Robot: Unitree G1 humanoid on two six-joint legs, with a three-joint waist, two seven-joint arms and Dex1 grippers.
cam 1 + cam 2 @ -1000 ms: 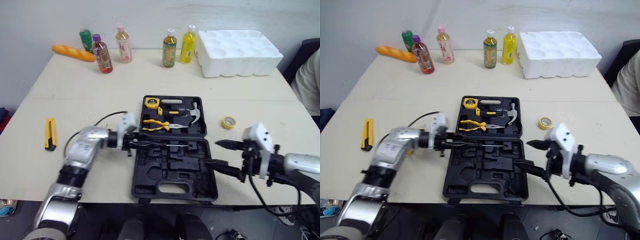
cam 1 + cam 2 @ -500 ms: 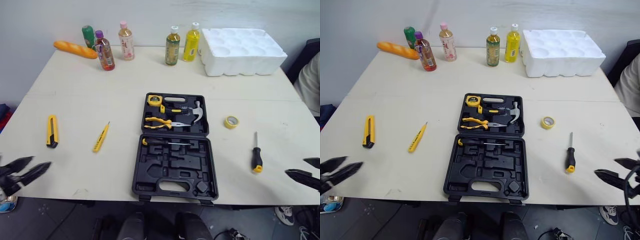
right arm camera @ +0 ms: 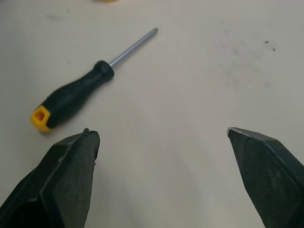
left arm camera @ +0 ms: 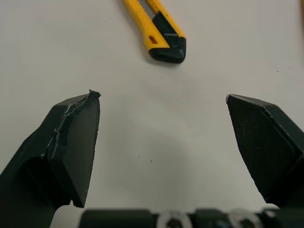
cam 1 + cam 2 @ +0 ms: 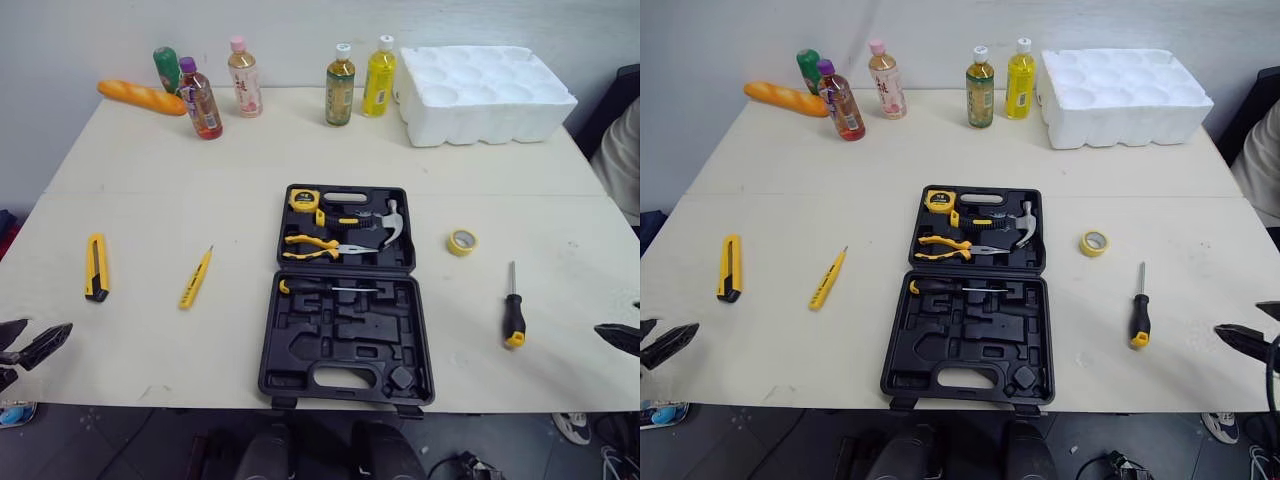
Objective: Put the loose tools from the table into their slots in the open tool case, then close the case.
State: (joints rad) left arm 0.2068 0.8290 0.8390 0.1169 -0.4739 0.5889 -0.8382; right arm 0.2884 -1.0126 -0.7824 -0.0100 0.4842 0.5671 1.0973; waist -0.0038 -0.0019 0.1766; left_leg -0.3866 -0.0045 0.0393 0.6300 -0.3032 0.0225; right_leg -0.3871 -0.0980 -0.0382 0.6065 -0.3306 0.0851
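While the tool case [image 5: 345, 335] lies open at the middle of the table [image 5: 150, 170], with a tape measure [image 5: 304, 200], pliers [image 5: 315, 246] and a hammer [image 5: 385, 225] seated in its far half and a slim screwdriver [image 5: 325, 287] in a slot along the hinge side of the near half, four loose things wait outside it. To my right lie the black-and-yellow screwdriver [image 3: 71, 97] and, farther back, a yellow tape roll [image 5: 460, 241]. To my left lie a thin yellow tester pen [image 5: 195, 278] and, farther out, a yellow utility knife [image 4: 156, 33]. My right gripper [image 3: 159, 132] hangs at the table's near right edge, jaws spread wide and empty, with the screwdriver's handle just ahead of one finger. My left gripper [image 4: 160, 97] hovers low over the near left edge, equally spread and empty, the knife's butt end in front of it. I judge this to be the start of a fetch, with nothing in hand and most near-half slots bare. The next move calls for reaching forward, lining my fingers across a handle instead of along it, coming down to the tabletop and closing firmly. The screwdriver looks the readiest pick for my right side.
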